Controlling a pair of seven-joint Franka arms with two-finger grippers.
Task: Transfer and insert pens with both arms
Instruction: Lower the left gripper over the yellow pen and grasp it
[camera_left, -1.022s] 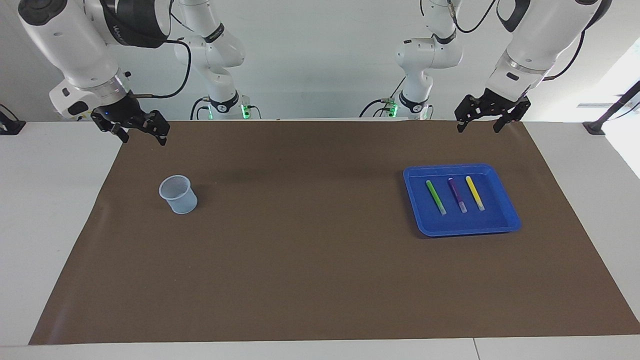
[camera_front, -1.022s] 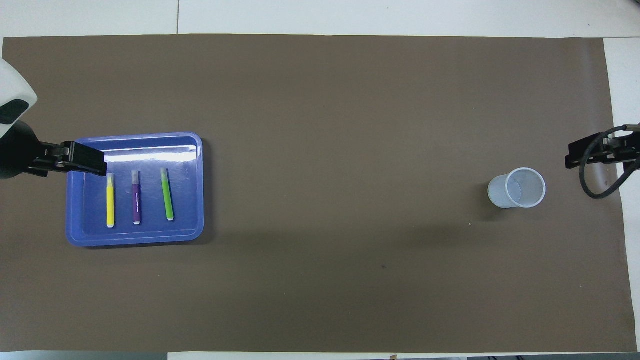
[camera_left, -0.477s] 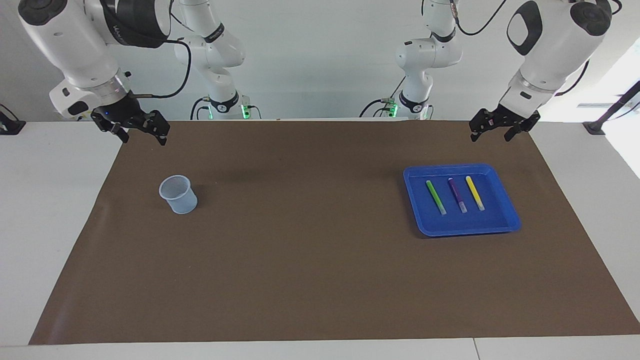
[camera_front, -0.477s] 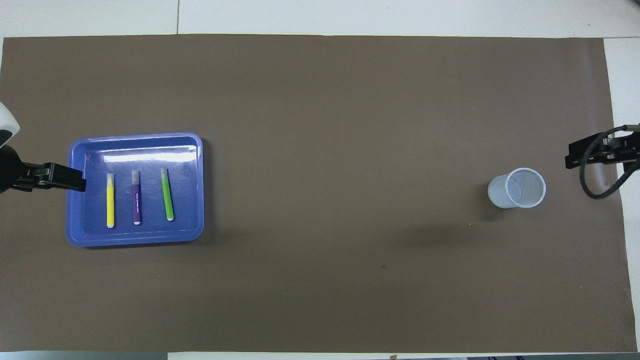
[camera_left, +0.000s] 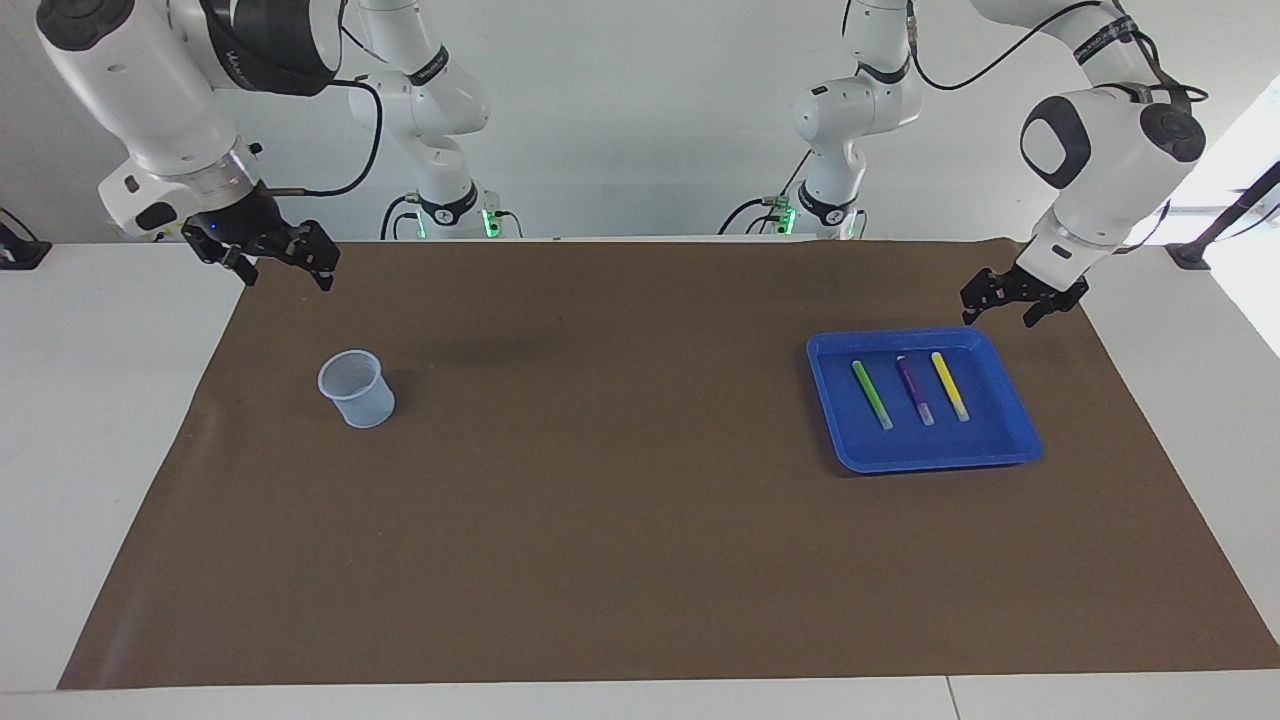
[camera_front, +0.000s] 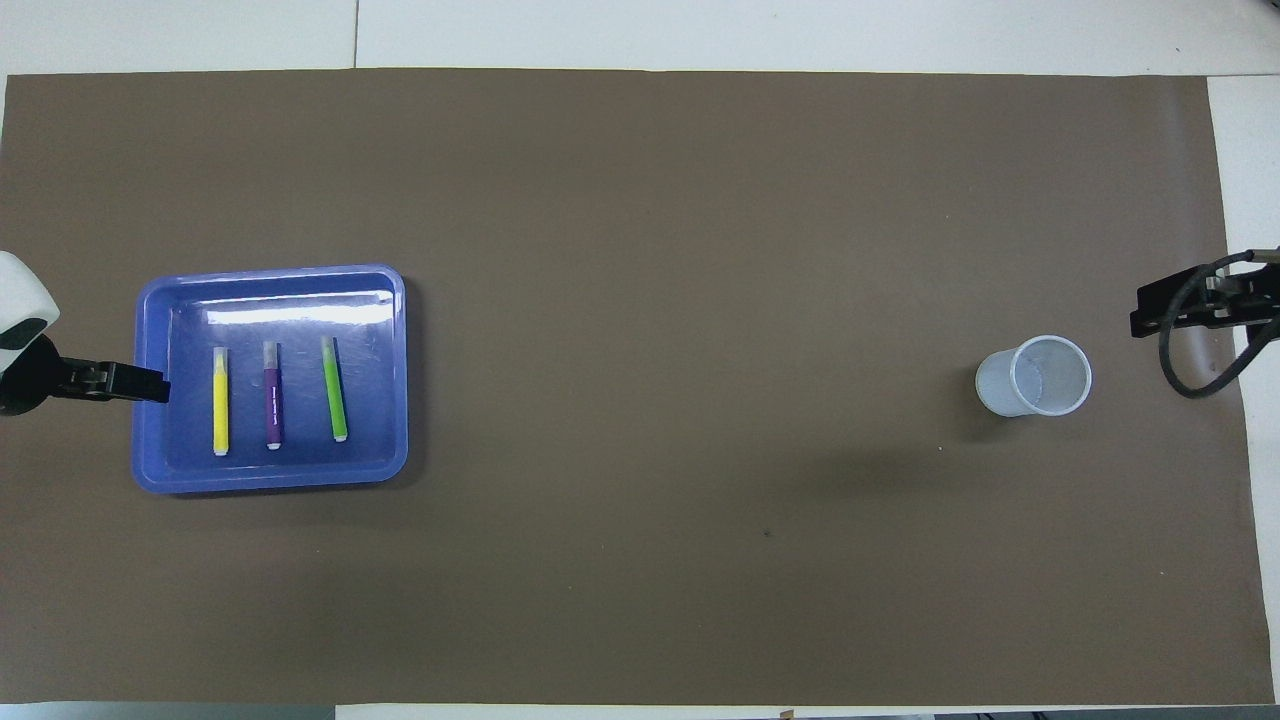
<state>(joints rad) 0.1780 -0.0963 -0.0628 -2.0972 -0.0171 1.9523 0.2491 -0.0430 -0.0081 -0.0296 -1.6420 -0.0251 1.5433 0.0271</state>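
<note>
Pens, 3 of them, green (camera_left: 871, 393), purple (camera_left: 914, 390) and yellow (camera_left: 950, 385), lie side by side in the blue tray (camera_left: 1015, 448) at the facing view's right. Above its upper-right corner hovers the left gripper (camera_left: 1024, 301), fingers apart and empty; the right gripper (camera_left: 272, 258) waits at upper left, also spread, above the cup (camera_left: 355, 388). With pens so close together, a descent slightly off line could nudge a neighbour or strike the tray rim.

We see even, bright overhead light, sharp focus, soft shadows on the brown mat (camera_left: 600, 500), glare on the blue tray (camera_front: 300, 312).
</note>
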